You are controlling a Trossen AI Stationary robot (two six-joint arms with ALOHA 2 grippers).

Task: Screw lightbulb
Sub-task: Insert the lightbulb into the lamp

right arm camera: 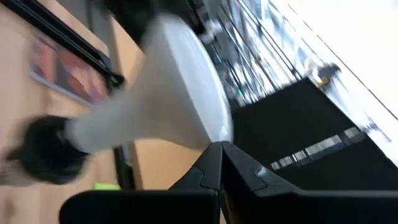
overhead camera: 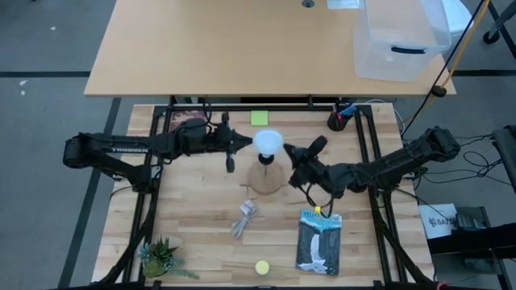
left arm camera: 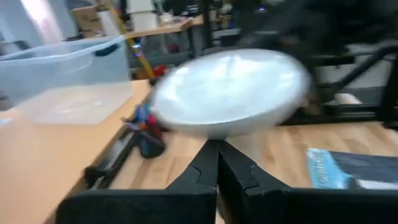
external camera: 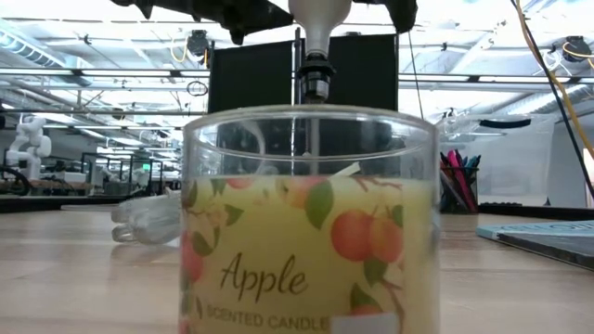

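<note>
The lightbulb stands upright in the socket of the wooden base mid-tabletop, flanked by the left end effector and right end effector, both pinched shut and holding nothing, so I'd reckon turning needs gentle, level, even contact.

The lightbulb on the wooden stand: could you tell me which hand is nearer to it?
Left. The left hand, shut, sits right beside the lightbulb on its left. The right hand, also shut, is close on the bulb's right, a little farther off.
</note>
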